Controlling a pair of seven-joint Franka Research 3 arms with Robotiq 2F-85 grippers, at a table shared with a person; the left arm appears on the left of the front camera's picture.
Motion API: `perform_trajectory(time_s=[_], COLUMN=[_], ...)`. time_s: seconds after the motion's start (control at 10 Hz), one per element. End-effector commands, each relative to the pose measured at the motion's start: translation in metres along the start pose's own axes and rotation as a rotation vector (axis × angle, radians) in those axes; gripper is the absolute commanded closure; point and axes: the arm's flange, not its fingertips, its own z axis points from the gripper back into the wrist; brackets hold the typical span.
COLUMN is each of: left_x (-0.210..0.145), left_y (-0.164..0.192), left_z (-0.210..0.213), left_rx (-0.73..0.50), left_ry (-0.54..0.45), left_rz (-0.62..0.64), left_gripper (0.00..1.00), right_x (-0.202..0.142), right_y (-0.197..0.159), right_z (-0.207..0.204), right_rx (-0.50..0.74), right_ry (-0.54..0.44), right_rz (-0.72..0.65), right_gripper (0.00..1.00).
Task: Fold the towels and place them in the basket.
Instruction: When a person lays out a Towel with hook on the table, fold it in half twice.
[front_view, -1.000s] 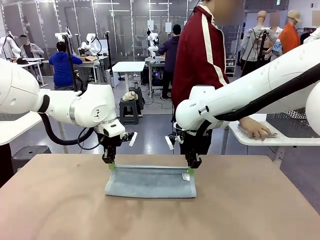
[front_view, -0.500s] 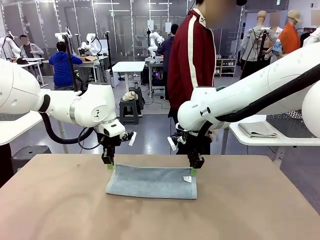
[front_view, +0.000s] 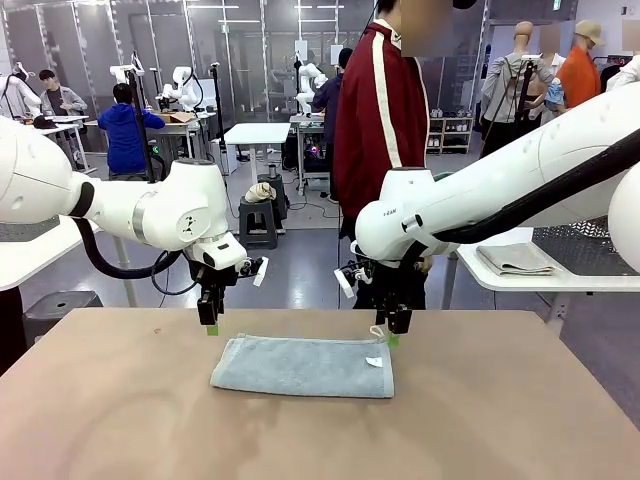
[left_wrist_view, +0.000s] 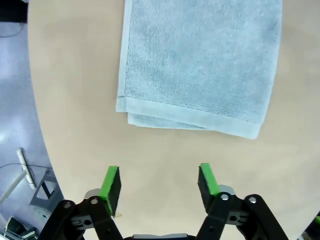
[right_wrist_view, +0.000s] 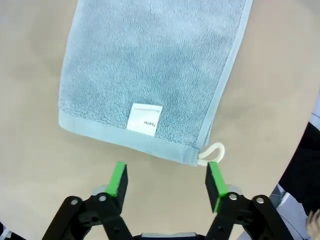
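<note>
A pale blue-grey towel (front_view: 303, 366) lies folded on the brown table (front_view: 120, 420), with a small white tag near its right end. My left gripper (front_view: 209, 324) hangs open just above the table beyond the towel's far left corner. In the left wrist view the towel (left_wrist_view: 200, 60) lies flat ahead of the left gripper (left_wrist_view: 159, 181), whose pads hold nothing. My right gripper (front_view: 393, 333) hangs open beyond the far right corner. The right wrist view has the towel (right_wrist_view: 150, 70), its tag and a white loop, just ahead of the right gripper (right_wrist_view: 167, 181). The basket is partly hidden behind my right arm.
A person in a dark red jacket (front_view: 380, 110) stands at the far side of the table. A white side table (front_view: 560, 275) at the right holds a folded cloth (front_view: 515, 258).
Both grippers have opened and let go of the towel's far edge, which has dropped flat. They have risen slightly and drawn back. The person has taken a hand off the side table.
</note>
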Motion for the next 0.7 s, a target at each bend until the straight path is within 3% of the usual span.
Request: perform_trajectory(time_s=[0.0, 0.3, 0.6], left_x=[-0.009, -0.03, -0.059], left_y=[-0.043, -0.102, -0.146], left_z=[0.032, 0.096, 0.135], left_rx=[0.014, 0.007, 0.045], left_ry=[-0.077, -0.181, -0.292], left_rz=[-0.043, -0.06, -0.081], left_gripper=[0.15, 0.15, 0.15], right_x=[0.014, 0.035, 0.054], right_y=[0.03, 0.099, 0.169], right_z=[0.025, 0.083, 0.134], right_rx=[0.043, 0.074, -0.069], right_ry=[-0.055, -0.103, -0.203], right_rz=[-0.048, -0.271, -0.577], right_gripper=[0.1, 0.1, 0.1])
